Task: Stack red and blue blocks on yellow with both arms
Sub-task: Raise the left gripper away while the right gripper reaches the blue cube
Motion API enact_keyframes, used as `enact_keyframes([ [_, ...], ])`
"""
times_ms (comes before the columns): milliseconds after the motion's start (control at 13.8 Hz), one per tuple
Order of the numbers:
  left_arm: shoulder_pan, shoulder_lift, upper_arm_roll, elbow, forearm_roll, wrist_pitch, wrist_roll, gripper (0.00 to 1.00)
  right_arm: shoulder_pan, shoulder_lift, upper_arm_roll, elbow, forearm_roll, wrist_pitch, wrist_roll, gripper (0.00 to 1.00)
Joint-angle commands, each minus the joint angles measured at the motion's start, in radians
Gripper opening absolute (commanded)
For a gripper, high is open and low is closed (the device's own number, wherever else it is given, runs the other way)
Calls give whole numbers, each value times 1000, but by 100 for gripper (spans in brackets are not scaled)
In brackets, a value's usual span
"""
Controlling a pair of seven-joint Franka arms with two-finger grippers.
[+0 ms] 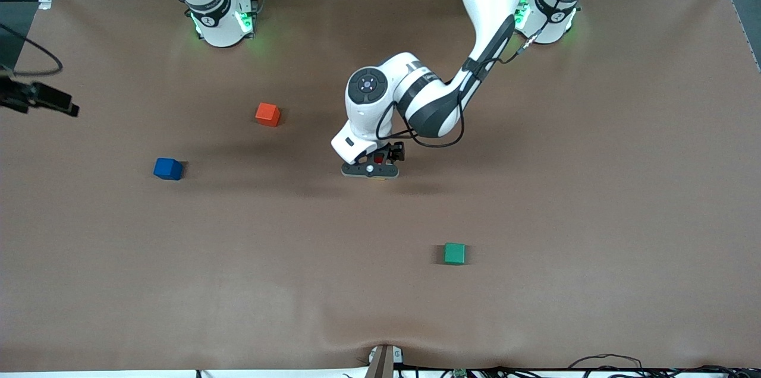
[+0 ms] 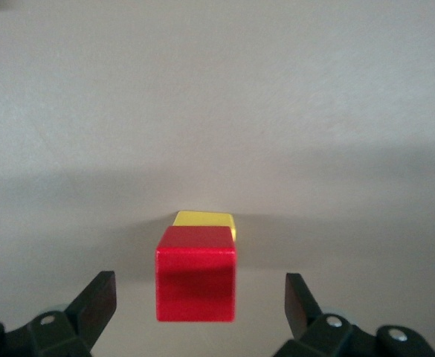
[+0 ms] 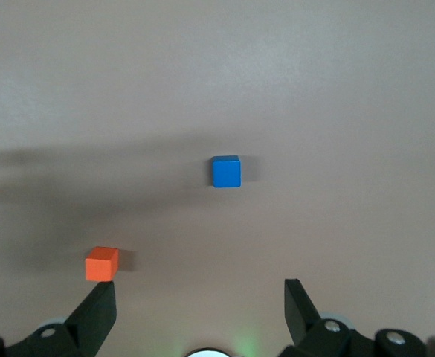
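The red block rests on the yellow cube, whose edge shows just past it. My left gripper is open and above the red block, touching neither cube. In the front view this gripper is low over the middle of the table and hides most of the stack. The blue block lies alone toward the right arm's end; it also shows in the right wrist view. My right gripper is open and empty, high above the table; its fingers show at the left edge of the front view.
An orange-red cube lies farther from the front camera than the blue block, between it and the stack. A green cube lies nearer to the camera than the stack. The table is brown; the black device at the right arm's end is my right gripper.
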Motion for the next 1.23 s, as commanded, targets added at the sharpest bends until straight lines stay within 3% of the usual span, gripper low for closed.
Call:
enact_keyframes([
  [0, 4, -77, -1, -11, 6, -70, -23, 100, -13, 74, 9, 39, -17, -4, 7, 100],
  [362, 28, -178, 8, -14, -15, -202, -18, 100, -19, 184, 7, 37, -17, 57, 7, 100],
  [651, 83, -255, 8, -17, -8, -294, 29, 100, -35, 217, 9, -38, -11, 149, 0, 100],
  [796, 103, -287, 8, -17, -5, -342, 37, 100, -39, 217, 9, -103, -11, 230, -2, 100],
  [1158, 160, -361, 8, -17, 0, -436, 39, 100, -46, 217, 11, -375, -4, 581, -42, 100],
])
